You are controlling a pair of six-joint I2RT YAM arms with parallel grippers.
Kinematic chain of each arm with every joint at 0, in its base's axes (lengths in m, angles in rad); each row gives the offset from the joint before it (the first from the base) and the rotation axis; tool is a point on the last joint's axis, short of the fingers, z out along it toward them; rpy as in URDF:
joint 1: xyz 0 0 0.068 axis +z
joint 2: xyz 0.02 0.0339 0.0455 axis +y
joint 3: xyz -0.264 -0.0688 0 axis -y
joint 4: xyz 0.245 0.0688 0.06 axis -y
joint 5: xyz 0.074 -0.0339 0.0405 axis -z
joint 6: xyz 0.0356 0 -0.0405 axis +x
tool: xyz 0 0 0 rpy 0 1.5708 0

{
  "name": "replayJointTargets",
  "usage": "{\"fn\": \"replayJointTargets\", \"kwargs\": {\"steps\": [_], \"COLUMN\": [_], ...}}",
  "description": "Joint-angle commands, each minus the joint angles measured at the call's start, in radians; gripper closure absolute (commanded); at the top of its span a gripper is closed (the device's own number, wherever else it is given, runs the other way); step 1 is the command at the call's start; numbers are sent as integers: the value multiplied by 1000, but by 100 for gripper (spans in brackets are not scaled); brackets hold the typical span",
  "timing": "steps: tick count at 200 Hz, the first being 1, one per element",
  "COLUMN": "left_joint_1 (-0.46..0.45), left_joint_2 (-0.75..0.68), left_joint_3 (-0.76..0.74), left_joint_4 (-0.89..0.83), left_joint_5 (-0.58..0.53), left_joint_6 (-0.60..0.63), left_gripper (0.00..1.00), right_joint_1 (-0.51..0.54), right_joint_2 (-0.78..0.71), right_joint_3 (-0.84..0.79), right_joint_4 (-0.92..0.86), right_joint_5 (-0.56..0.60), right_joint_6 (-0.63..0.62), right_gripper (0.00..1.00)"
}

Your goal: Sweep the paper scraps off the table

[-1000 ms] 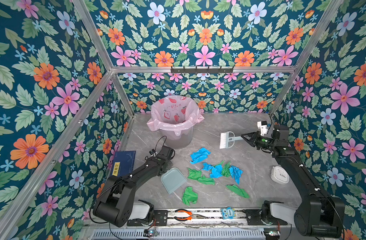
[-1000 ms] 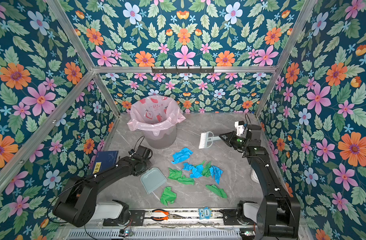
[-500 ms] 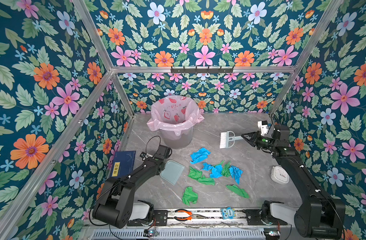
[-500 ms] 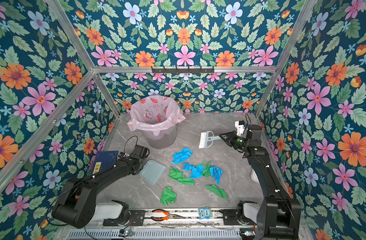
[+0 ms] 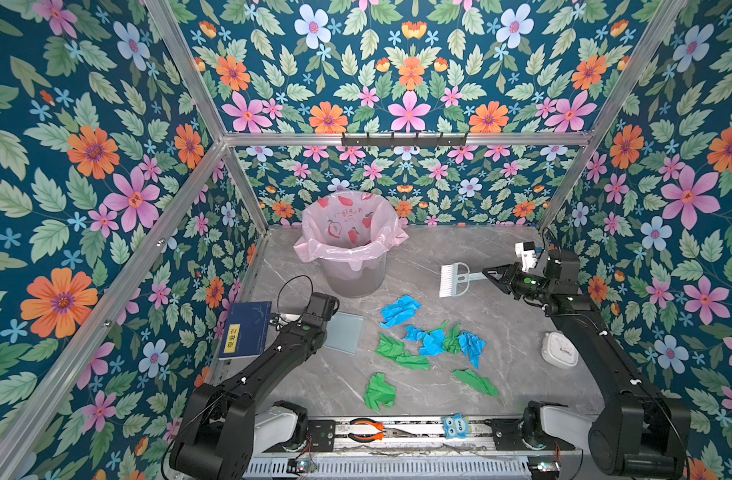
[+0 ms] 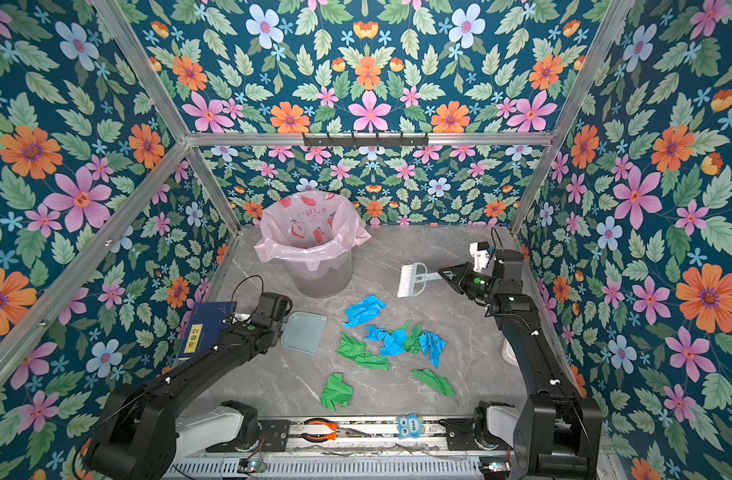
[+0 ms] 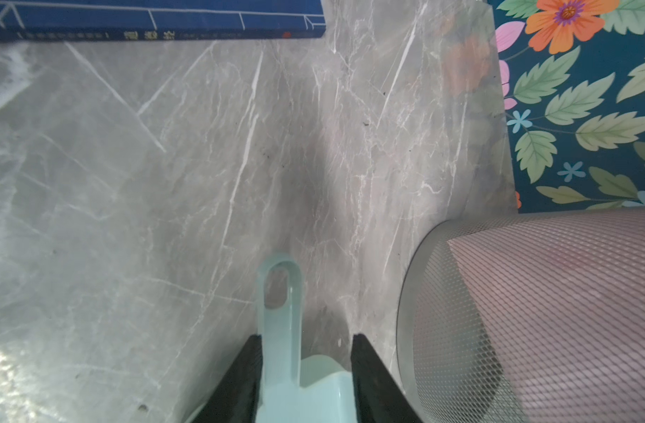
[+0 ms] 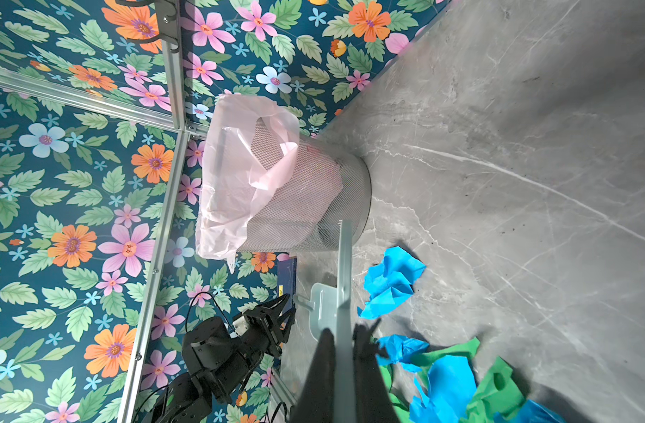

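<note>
bin (image 5: 356, 282) blocks rear-left, rear-centre table (image 5: 443, 243) seemingly open

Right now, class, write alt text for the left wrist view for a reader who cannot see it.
The open left gripper straddles the handle of the pale blue dustpan on the grey marble table. A mesh bin stands close beside it; a blue book lies farther off.

Bin (image 5: 351, 266): back left of table (image 5: 501, 249).
Book (image 5: 248, 330): left edge, in front of bin.
Dustpan (image 5: 345, 332): on table, between book and paper scraps (image 5: 432, 343).
Paper scraps: centre, spread toward front edge.
Brush (image 5: 453, 280): right of bin, behind paper scraps.
Pliers (image 5: 366, 429): on front rail (image 5: 418, 434).
</note>
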Motion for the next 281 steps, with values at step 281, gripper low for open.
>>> {"fn": "replayJointTargets", "kwargs": {"steps": [281], "left_joint_1": [33], "left_joint_2": [196], "left_joint_3": [374], "left_joint_4": [-497], "left_joint_5": [285], "left_joint_6": [1203], "left_gripper": [33], "right_joint_1": [0], "right_joint_2": [19], "right_joint_3": [36], "right_joint_4": [-50], "right_joint_5": [-23], "right_joint_6": [-22], "right_gripper": [100]}}
